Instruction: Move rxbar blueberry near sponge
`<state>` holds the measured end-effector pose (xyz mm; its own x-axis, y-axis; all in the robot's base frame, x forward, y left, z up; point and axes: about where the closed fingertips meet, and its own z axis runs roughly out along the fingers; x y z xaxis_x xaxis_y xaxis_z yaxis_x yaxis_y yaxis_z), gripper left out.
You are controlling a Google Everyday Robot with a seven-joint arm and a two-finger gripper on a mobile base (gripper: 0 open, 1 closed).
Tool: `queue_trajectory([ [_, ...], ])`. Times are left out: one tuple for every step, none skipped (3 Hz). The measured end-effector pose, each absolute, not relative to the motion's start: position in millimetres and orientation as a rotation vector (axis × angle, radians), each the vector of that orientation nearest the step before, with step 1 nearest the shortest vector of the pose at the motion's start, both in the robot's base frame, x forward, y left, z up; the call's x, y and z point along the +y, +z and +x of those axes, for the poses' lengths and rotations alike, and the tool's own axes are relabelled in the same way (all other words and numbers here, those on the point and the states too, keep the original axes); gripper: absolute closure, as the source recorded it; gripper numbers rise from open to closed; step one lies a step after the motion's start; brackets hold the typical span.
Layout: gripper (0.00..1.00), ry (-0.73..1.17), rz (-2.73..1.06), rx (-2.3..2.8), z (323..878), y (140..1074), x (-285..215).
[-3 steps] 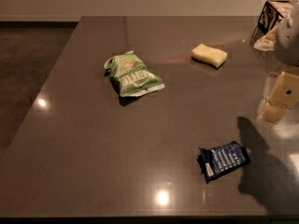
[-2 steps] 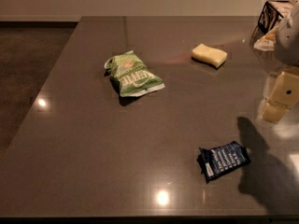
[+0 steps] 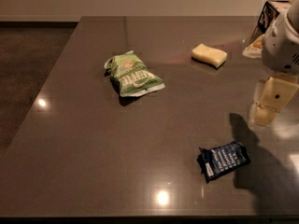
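The rxbar blueberry, a small navy-blue wrapper with white lettering, lies flat on the dark table near the front right. The sponge, a pale yellow block, lies at the back right of the table. My cream-coloured gripper hangs at the right edge of the view, above the table, up and to the right of the bar and in front of the sponge. It holds nothing that I can see. Its shadow falls on the table just right of the bar.
A green chip bag lies left of centre. The dark grey table has its left edge running diagonally, with floor beyond. A dark box sits at the back right corner.
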<state>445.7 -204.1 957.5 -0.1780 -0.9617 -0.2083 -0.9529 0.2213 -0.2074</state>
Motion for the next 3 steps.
queue_trajectory([
  [0.0, -0.019, -1.94, 2.133, 431, 935, -194],
  [0.0, -0.003, -2.128, 2.03, 413, 909, -184],
  [0.0, 0.02, -2.247, 1.931, 398, 883, -176],
])
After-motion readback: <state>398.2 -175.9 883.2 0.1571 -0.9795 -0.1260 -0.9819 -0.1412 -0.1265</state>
